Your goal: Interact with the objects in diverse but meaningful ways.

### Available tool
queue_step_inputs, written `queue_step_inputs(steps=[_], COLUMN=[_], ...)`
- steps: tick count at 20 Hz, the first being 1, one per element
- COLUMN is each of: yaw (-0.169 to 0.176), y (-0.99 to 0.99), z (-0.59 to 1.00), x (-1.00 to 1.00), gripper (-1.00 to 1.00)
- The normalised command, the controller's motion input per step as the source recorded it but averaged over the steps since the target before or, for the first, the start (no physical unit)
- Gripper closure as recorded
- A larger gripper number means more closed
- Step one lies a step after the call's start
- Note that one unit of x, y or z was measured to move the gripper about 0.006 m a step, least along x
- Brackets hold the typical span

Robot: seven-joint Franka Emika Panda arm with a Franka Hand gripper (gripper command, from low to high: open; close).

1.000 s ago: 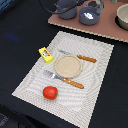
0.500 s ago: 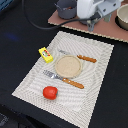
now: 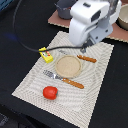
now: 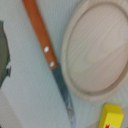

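Observation:
A red tomato (image 3: 49, 92) lies on the striped placemat (image 3: 95, 95) near its front corner. A yellow packet with red marks (image 3: 46, 54) sits at the mat's edge on the exterior view's left, and it also shows in the wrist view (image 4: 111, 117). A grey pot (image 3: 63, 9) stands at the back, partly behind my arm. My gripper (image 3: 85, 46) hangs under the white arm body, well above the table near the knife (image 3: 85, 58); its fingers are too blurred to read. The sausage, the fish-like piece and the frying pan are hidden or out of view.
A round tan plate (image 3: 68, 65) sits mid-mat, also in the wrist view (image 4: 97, 50). An orange-handled fork (image 3: 65, 79) lies in front of it and the knife (image 4: 47, 50) behind it. A brown board (image 3: 118, 33) with a bowl (image 3: 123, 17) is at the back right.
My arm has come down from the back into view and now hangs over the far side of the mat, by the knife. The objects on the mat have not moved.

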Motion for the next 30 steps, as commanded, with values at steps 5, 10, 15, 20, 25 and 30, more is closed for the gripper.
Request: queue_step_inputs(steps=[5,10,15,20,25,30], yaw=[0.177,0.134,0.098,0.047,0.013,0.0], y=[-0.72,-0.74,-0.73,-0.69,-0.43,-0.05], z=[0.01,0.14,0.07,-0.15,-0.31,-0.29], x=[0.03,-0.12,-0.24,-0.16,-0.38,-0.32], gripper=[-1.0,-1.0,-1.0,-1.0,-1.0,-1.0])
